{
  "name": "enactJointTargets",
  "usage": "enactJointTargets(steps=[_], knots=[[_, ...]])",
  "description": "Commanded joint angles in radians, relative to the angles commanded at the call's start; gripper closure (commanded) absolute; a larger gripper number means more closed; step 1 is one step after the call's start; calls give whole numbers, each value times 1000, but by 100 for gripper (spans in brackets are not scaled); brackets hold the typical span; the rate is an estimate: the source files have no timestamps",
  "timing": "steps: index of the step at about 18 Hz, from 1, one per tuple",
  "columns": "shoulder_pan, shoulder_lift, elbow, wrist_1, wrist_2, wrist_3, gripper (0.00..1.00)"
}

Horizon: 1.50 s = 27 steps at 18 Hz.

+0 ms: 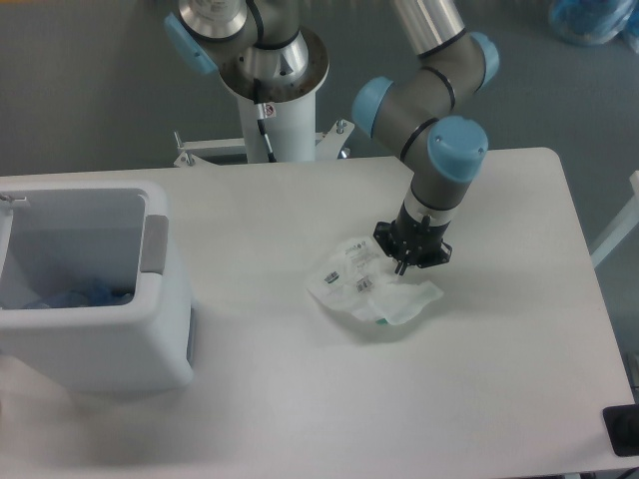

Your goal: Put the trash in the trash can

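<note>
A clear, wrinkly plastic packet with white printed labels lies in the middle of the table. My gripper points straight down at the packet's upper right edge. Its fingers are shut together on the plastic there. The trash can, a white boxy bin with a grey handle panel, stands at the table's left edge, well to the left of the gripper. Something bluish lies at the bottom of the bin, too blurred to make out.
The arm's white pedestal rises behind the table's back edge. A small dark object sits at the front right corner. A blue bag lies on the floor at the far right.
</note>
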Motion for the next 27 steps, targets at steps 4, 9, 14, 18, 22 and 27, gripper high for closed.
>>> enactJointTargets(steps=[4, 9, 14, 18, 22, 27], knots=[[17, 61, 58, 0, -72, -40, 97], [14, 94, 153, 0, -160, -216, 97], [3, 155, 192, 0, -213, -273, 97], [-11, 193, 247, 0, -321, -389, 97], [-76, 253, 246, 0, -361, -426, 97], [-150, 311, 233, 0, -361, -465, 97]])
